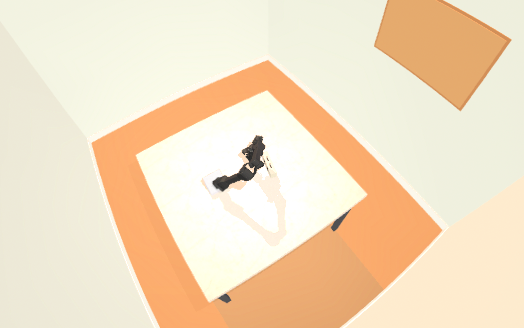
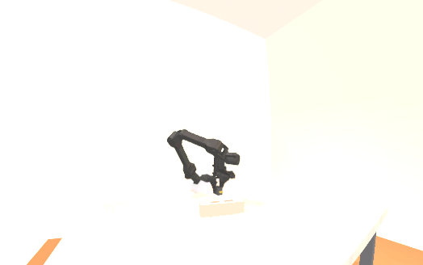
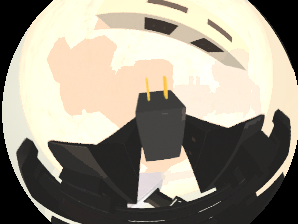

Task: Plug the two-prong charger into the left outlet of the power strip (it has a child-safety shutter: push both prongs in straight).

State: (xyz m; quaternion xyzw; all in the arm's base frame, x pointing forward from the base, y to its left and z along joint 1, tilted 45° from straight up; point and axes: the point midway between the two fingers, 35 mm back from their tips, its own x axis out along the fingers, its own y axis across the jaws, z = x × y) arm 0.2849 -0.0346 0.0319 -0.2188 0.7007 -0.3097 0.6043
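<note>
The dark grey charger (image 3: 161, 132) (image 2: 219, 192) has two yellow prongs, which point away from the gripper's palm toward the power strip side in the wrist view. My gripper (image 3: 157, 117) is shut on the charger, one black finger against each side. The pale power strip (image 3: 184, 33) (image 2: 222, 209) lies beyond the prongs, with dark slots in its top and side. The prongs are apart from it in the wrist view. In the exterior view the charger shows just above the strip's far edge. Whether it touches the table is hard to tell.
The pale table (image 1: 175, 175) (image 2: 141, 238) carries the arm's light base plate (image 1: 210, 183) and the strip. The arm's shadow falls across the table. A brown board (image 1: 440, 50) hangs on the wall, away from the arm.
</note>
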